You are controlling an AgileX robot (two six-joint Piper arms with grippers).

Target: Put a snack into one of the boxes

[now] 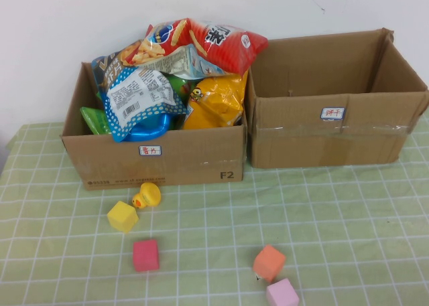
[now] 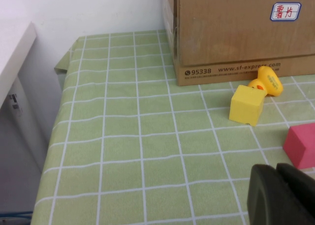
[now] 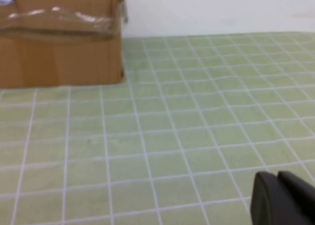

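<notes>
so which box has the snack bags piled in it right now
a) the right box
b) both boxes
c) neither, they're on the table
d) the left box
d: the snack bags fill the left box, while the right box shows only bare cardboard inside. Both grippers sit well above the tablecloth, left gripper and right gripper, jaws shut.

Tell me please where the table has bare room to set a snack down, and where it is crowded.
Bare cloth lies in front of the right box, and between the red cube and orange cube. Crowded: by the yellow cube and duck; the left box is heaped. Left gripper and right gripper, both shut, hover well above the cloth.
</notes>
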